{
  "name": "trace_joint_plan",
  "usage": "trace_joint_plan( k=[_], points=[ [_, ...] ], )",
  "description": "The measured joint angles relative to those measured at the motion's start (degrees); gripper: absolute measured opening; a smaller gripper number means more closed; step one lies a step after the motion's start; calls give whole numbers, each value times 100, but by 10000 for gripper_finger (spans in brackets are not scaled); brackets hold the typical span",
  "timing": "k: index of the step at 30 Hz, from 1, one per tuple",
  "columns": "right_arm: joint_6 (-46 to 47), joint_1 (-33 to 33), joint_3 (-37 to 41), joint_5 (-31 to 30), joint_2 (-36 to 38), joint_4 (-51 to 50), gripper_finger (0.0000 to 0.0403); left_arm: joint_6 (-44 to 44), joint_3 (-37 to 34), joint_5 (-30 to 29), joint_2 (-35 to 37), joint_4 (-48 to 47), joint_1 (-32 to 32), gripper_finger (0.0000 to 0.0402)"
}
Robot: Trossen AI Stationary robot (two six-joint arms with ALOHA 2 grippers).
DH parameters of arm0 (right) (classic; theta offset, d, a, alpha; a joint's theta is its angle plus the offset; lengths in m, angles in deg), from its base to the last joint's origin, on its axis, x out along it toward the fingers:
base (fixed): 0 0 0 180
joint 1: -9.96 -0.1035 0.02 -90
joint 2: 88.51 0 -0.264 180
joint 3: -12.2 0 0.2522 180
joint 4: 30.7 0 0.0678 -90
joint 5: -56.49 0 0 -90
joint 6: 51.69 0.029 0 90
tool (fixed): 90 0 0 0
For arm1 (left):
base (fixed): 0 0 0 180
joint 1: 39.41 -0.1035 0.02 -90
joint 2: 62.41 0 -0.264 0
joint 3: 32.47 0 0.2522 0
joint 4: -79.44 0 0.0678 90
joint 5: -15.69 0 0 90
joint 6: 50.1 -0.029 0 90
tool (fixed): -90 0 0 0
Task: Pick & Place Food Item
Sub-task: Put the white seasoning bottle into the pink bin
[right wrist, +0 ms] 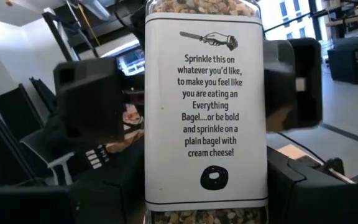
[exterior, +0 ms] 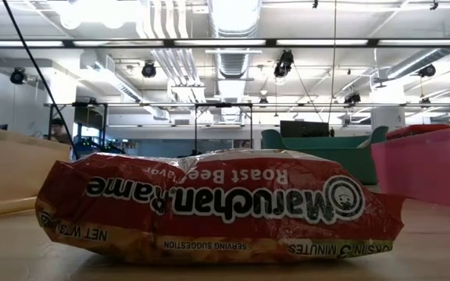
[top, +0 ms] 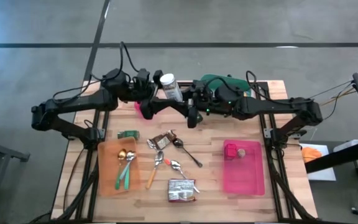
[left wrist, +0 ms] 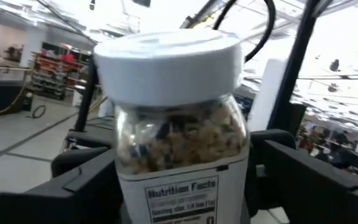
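Glass seasoning jar (top: pixel 168 86) at twelve o'clock: we are gripping it with the right gripper (top: pixel 190 99), the left gripper (top: pixel 155 94) closing around it, apparently passing it across.

orange tray (top: pixel 107 168): holds spoons (top: pixel 124 163)
pink tray (top: pixel 244 177): near the table's right edge
loose spoons (top: pixel 166 163): between the trays
green bowl (top: pixel 224 81): far edge

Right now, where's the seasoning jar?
In the high view the seasoning jar is held up by the right gripper at the table's far middle, above the pink cup, left gripper and right gripper flanking it.
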Motion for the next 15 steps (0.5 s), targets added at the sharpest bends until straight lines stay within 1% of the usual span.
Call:
trace_joint_plan(
  k=[3,7,8,15],
  points=[
    [-26,-26,-111,24,-59,16,196,-34,6,97,16,4,1,301],
    [-169,-43,-190,22,-90,-16,195,67,6,163,20,-13,0,210],
    [-193,-43,-196,-23,-97,-23,195,119,6,106,22,-11,0,197],
    [-168,-74,-194,-50,-101,-23,194,352,6,108,25,-27,-4,197]
  ],
)
